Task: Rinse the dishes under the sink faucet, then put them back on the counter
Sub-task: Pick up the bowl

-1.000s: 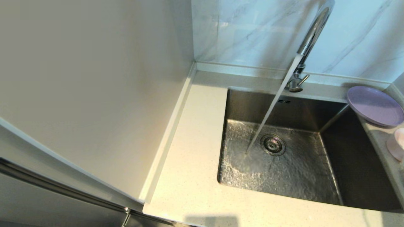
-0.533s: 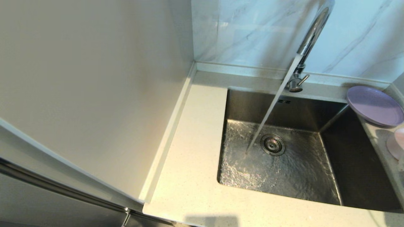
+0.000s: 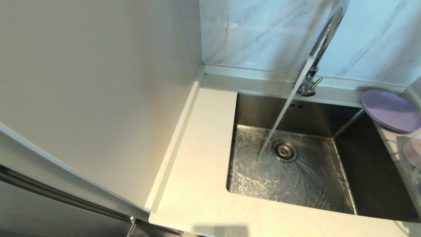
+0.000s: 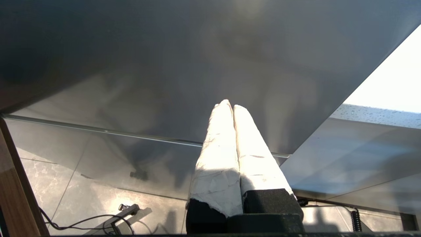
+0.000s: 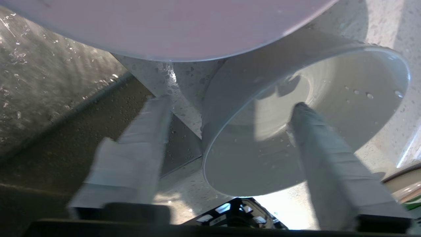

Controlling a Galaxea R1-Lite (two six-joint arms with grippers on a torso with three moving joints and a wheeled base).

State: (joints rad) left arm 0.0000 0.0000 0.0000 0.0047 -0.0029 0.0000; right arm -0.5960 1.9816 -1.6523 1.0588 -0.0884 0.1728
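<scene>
Dishes part-rinsed: wet white bowl [image 5: 296,108] on counter [image 3: 197,197] straddled by open right gripper [image 5: 230,108], plate [image 3: 391,110] and cup [image 3: 412,149] waiting, faucet [image 3: 324,39] running; left gripper [image 4: 229,107] closed, empty.

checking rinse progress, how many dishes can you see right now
3. The lavender plate sits on the counter right of the sink; the pink cup is just nearer; the white bowl is beside them, straddled by the right hand. More may be hidden.
</scene>
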